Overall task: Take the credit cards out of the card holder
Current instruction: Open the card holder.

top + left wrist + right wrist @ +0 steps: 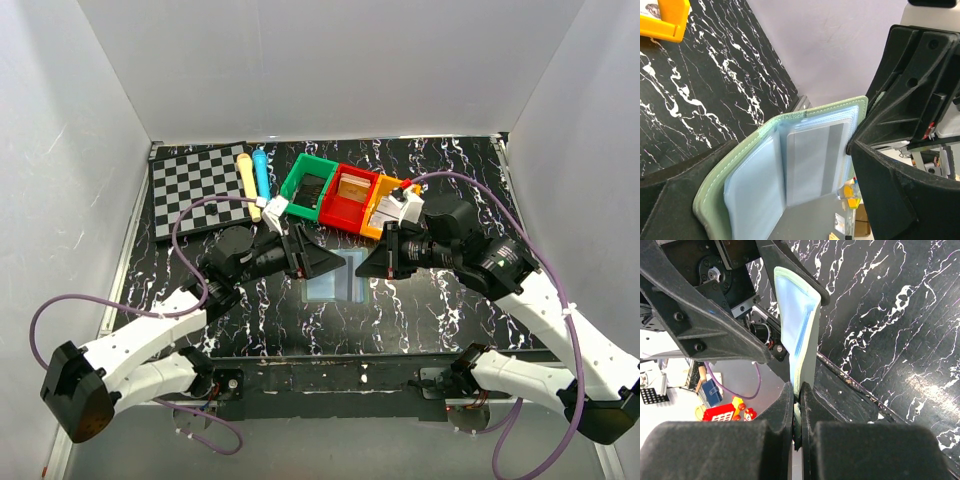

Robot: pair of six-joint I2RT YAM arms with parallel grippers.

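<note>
The right claw (797,412) pinches the card holder (796,315) by its edge; the left claw (790,150) stands wide. Next it probably needs to grip a card (815,155).

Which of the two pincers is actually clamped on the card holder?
The right pincer: its fingers are shut on the card holder at its edge, while the left pincer stands wide open, a finger on each side of the holder.
</note>
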